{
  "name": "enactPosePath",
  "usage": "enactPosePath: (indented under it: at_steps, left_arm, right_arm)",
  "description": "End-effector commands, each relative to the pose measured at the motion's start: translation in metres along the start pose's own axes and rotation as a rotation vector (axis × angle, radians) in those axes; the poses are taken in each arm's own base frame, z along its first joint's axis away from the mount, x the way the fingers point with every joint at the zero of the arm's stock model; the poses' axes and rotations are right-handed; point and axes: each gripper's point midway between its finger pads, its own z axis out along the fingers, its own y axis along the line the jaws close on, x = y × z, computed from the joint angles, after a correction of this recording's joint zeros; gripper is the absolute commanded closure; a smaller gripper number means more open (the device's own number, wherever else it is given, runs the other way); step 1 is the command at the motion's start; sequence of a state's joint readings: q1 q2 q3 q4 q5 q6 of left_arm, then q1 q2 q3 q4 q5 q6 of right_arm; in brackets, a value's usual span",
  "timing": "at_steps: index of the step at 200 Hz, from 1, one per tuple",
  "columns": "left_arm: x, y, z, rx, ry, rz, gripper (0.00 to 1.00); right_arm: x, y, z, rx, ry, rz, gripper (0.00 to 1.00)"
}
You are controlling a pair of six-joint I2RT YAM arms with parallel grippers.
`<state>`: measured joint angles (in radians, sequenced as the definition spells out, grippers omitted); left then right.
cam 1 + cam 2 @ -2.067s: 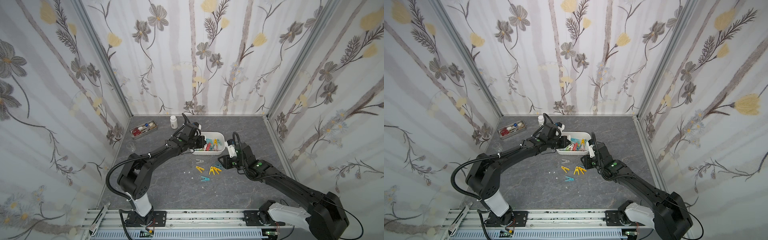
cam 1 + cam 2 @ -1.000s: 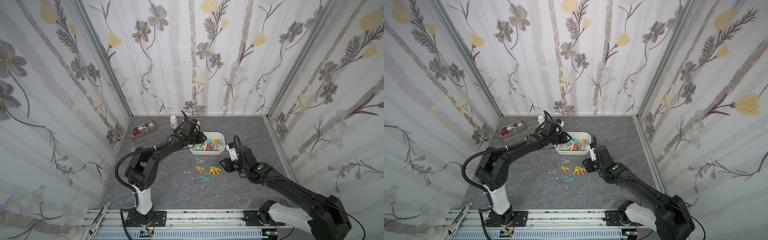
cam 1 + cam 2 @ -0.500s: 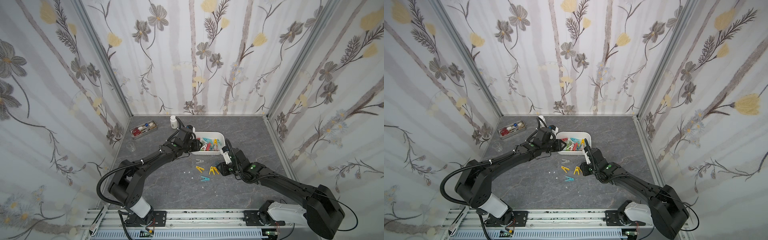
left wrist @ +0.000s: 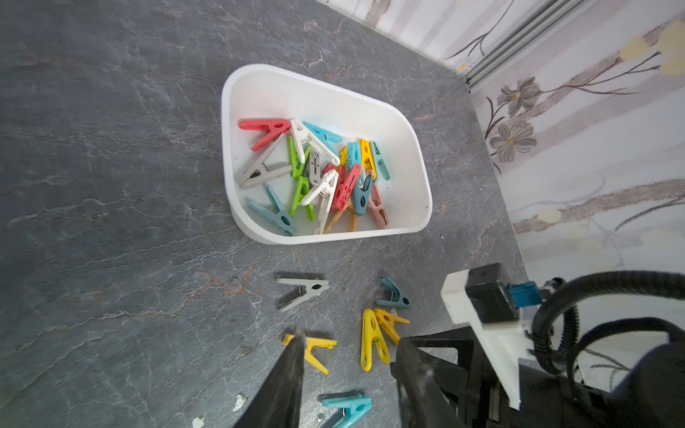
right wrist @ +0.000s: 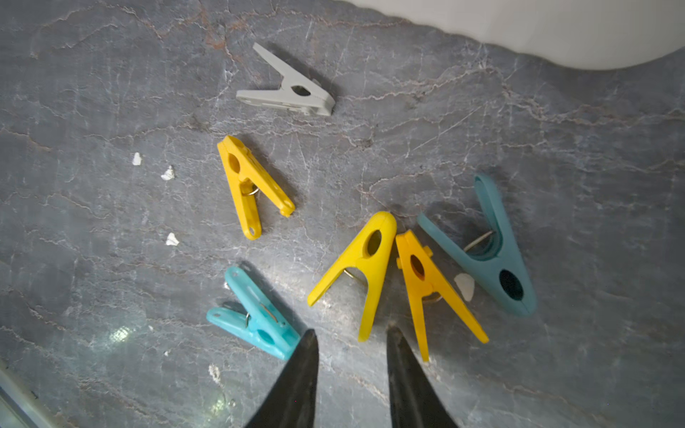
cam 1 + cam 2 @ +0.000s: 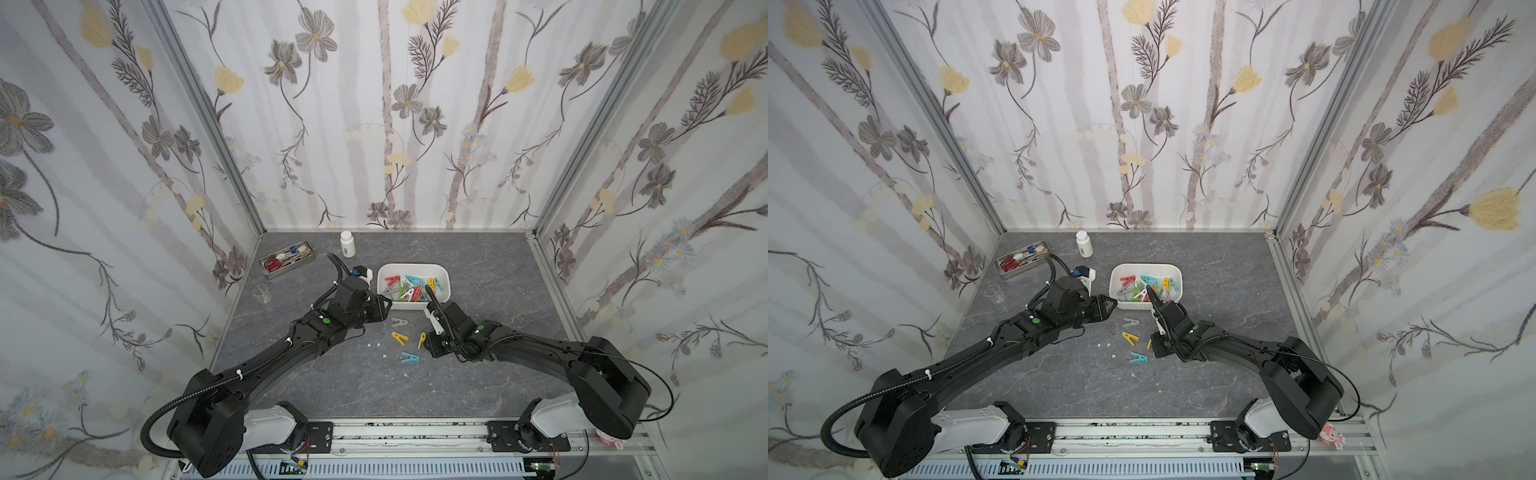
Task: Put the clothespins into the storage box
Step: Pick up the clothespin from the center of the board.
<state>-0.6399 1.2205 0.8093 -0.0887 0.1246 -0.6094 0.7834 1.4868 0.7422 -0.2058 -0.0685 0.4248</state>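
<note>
Yellow clothespin (image 5: 370, 264) is laid flat, its legs pointed toward the right claw (image 5: 352, 331) — narrowly parted, empty; left claw (image 4: 350, 336) likewise parted.

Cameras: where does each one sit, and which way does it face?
Top views: high above the base, looking down at the table; left arm and right arm show.
Left wrist: looks down at the storage box and loose clothespins; left gripper shows.
Right wrist: close above the loose clothespins; right gripper shows.
All share the grey clothespin.
</note>
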Motion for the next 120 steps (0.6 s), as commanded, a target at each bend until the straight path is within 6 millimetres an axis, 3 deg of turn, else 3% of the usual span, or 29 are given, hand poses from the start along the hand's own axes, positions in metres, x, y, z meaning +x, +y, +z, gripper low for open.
enactPosePath:
  at_steps: [1, 20, 115, 120]
  left_arm:
    - [-0.002, 0.006, -0.002, -0.027, -0.019, -0.012, 0.59]
    - [0.002, 0.008, -0.001, -0.026, -0.012, -0.02, 0.59]
    - [0.008, 0.013, -0.01, -0.03, -0.024, -0.046, 0.59]
    - [0.008, 0.014, -0.011, -0.031, -0.023, -0.046, 0.59]
  right_arm:
    - [-0.013, 0.003, 0.003, 0.008, -0.022, -0.015, 0.7]
    - [-0.013, 0.003, 0.007, 0.008, -0.011, -0.016, 0.75]
    - [-0.012, -0.004, 0.016, 0.052, 0.015, -0.026, 0.75]
    - [-0.006, -0.007, 0.024, 0.062, 0.041, -0.025, 0.75]
